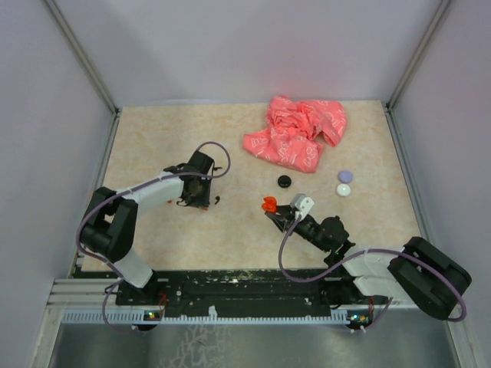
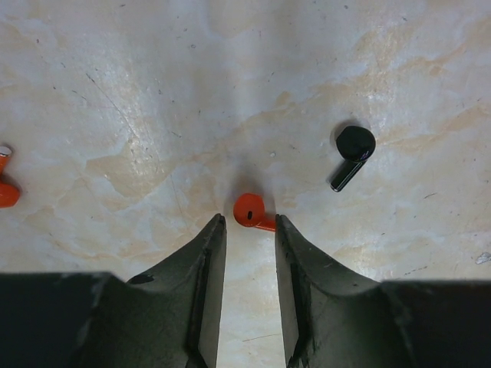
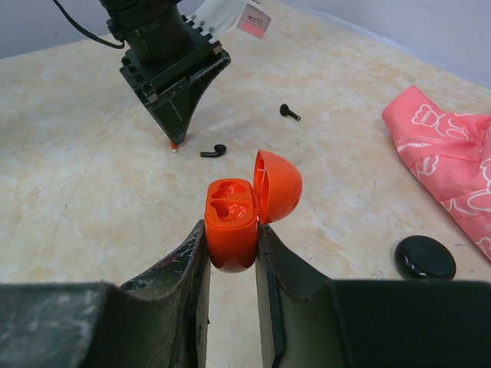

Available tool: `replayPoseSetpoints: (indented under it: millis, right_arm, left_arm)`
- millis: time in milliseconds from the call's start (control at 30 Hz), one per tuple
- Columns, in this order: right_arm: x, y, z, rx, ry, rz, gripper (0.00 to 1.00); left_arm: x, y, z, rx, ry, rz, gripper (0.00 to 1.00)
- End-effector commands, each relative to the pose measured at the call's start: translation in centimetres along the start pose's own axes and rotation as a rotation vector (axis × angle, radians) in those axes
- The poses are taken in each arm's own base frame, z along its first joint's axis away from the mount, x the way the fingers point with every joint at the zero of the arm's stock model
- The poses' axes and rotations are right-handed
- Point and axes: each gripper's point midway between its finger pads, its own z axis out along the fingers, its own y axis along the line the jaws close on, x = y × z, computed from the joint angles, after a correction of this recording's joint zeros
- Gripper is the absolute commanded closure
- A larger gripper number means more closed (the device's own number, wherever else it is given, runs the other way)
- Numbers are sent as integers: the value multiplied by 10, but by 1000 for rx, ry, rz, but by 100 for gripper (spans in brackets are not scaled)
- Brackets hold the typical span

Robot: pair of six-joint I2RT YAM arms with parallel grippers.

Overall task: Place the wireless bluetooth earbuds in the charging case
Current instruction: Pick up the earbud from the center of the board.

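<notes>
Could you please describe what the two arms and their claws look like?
The left arm and right arm alternate black joint housings with white link covers, and a greyish-purple cable loops along each. The left claw and right claw each have two black, wedge-shaped fingers tapering to narrow tips, their surfaces scuffed.

Tabletop: smooth, faintly sheened surface with a beige marbled pattern and fine scratches. Charging case and orange earbud: glossy orange plastic. Black earbud: glossy black plastic. Black disc: shiny black finish. Cloth: crumpled pink fabric with white print. Left gripper and right gripper: matt black fingers, scuffed at the edges.
</notes>
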Motion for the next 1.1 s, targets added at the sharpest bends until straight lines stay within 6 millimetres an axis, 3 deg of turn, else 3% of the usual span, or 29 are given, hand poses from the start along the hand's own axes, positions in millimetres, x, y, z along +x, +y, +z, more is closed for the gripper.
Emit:
replayPoseSetpoints:
  millis: [0,367,533,700,1067]
  right_arm:
    - [-27,2,7,-16,-85,-23,100]
    - [-26,4,8,-27,-84,-20,100]
    - [-27,5,8,-33,-90,-21,100]
    - [-33,6,8,-40,-103,-37,100]
    - [-47,3,14,-33,-145,-99,100]
  left_arm:
    - [4,-4,4,7,13,5,62]
    - [6,0,15,-25,32,21,74]
    - [1,-3,5,-5,-17,32,81]
    - [-16,-21,-25,92,-163,54,83]
    - [-65,-80,-127,335,-570,205,83]
